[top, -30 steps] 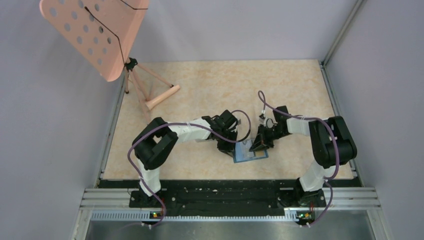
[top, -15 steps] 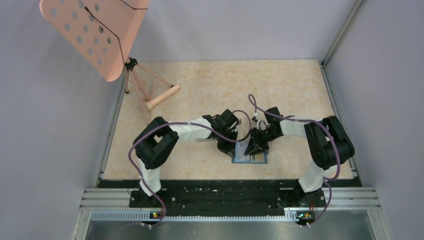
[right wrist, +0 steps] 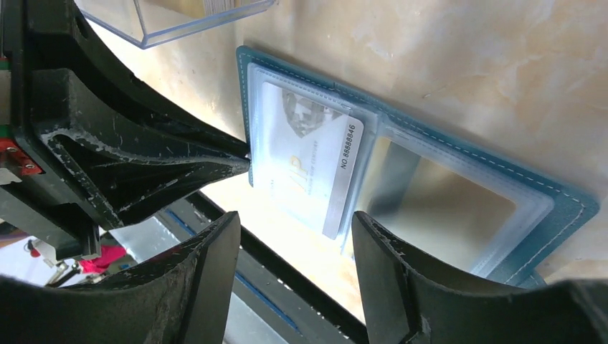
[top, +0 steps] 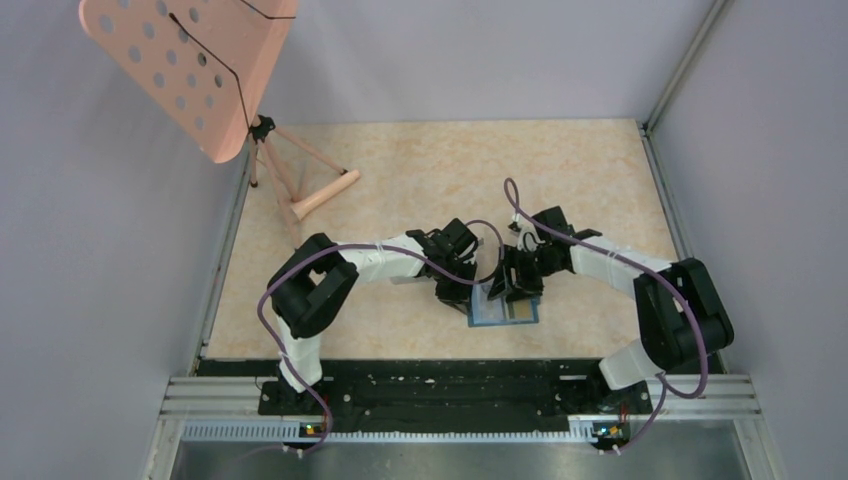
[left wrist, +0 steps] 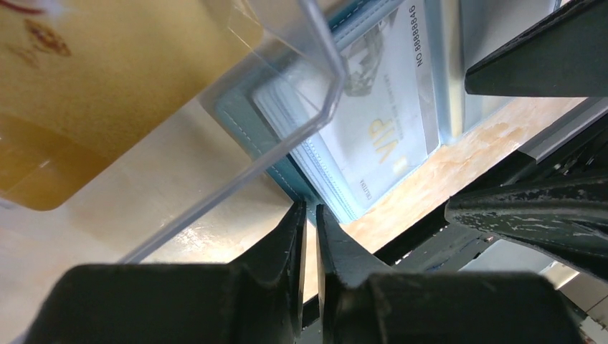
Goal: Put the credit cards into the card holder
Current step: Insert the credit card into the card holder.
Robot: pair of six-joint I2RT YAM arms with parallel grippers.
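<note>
The teal card holder (top: 510, 315) lies open on the table near the front edge. A white credit card (right wrist: 308, 161) marked VIP sits in its left clear pocket (left wrist: 380, 122), one end sticking out. My right gripper (right wrist: 294, 218) hangs open just over that end, holding nothing. My left gripper (left wrist: 310, 209) is closed to a narrow slit on the card holder's teal edge (left wrist: 287, 168). An orange-yellow credit card (left wrist: 93, 93) rests inside a clear plastic box (left wrist: 315, 43) beside the card holder. In the top view the left gripper (top: 458, 292) and right gripper (top: 510, 285) sit close together.
A pink perforated stand (top: 185, 70) on a tripod occupies the back left corner. A black and metal rail (top: 450, 395) runs along the near edge just below the card holder. Grey walls enclose the table.
My right gripper has gone from shut to open, letting go of the white card in the pocket. The right arm's elbow swung a little rightward. The left gripper held still.
</note>
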